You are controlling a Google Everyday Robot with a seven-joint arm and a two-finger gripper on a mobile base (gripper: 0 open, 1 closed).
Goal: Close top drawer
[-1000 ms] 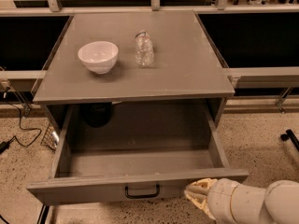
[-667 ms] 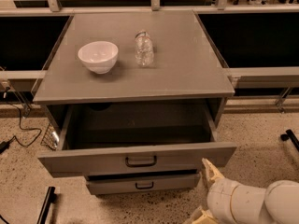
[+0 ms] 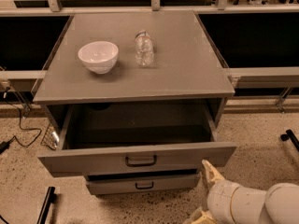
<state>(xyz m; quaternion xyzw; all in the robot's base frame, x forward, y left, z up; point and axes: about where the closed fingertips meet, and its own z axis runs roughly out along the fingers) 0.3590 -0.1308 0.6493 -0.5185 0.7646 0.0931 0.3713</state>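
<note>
Gripper (image 3: 204, 193) sits low on the floor side, just under the right end of the top drawer (image 3: 84, 161), with its two fingers (image 3: 210, 171) spread wide and nothing between them. The drawer itself hangs partway out of the cabinet, black bar handle (image 3: 141, 161) at the middle of its front, and a narrower drawer (image 3: 142, 185) pokes out right beneath it. Up behind the top drawer, the worktop (image 3: 187, 73) carries a white bowl (image 3: 98, 56) above the drawer's left half and an upright clear bottle (image 3: 144, 48) above its middle.
</note>
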